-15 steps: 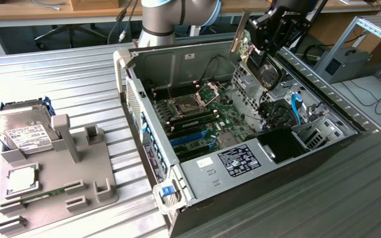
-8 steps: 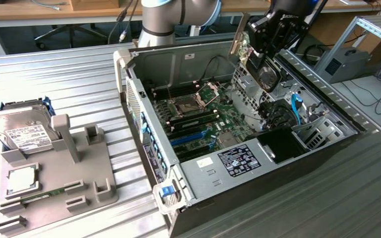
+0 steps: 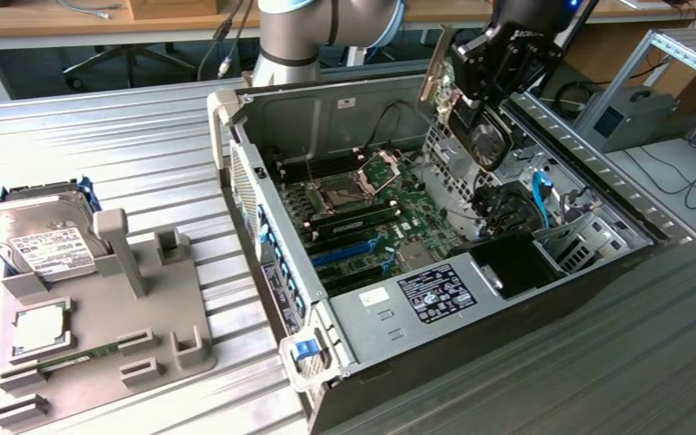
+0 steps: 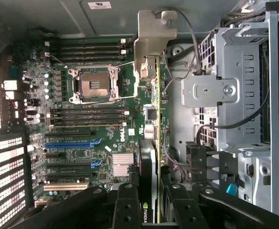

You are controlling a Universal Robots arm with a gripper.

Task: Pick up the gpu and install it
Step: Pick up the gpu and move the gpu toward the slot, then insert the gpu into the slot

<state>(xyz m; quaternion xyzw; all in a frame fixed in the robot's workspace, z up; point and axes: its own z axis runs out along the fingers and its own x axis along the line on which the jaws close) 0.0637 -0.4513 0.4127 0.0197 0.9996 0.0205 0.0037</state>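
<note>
Over open grey PC case (image 3: 372,304) on ribbed metal table (image 3: 119,145), my gripper (image 3: 491,89) clamps thin black gpu (image 3: 488,140) w/ silver bracket; wooden desk (image 3: 33,20) behind.

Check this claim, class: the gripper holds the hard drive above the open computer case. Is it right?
Not quite. The gripper holds the gpu, not the hard drive, which sits in the grey holder beside the computer case. The exterior view shows this. The rest stands: the card is above the open case.
</note>
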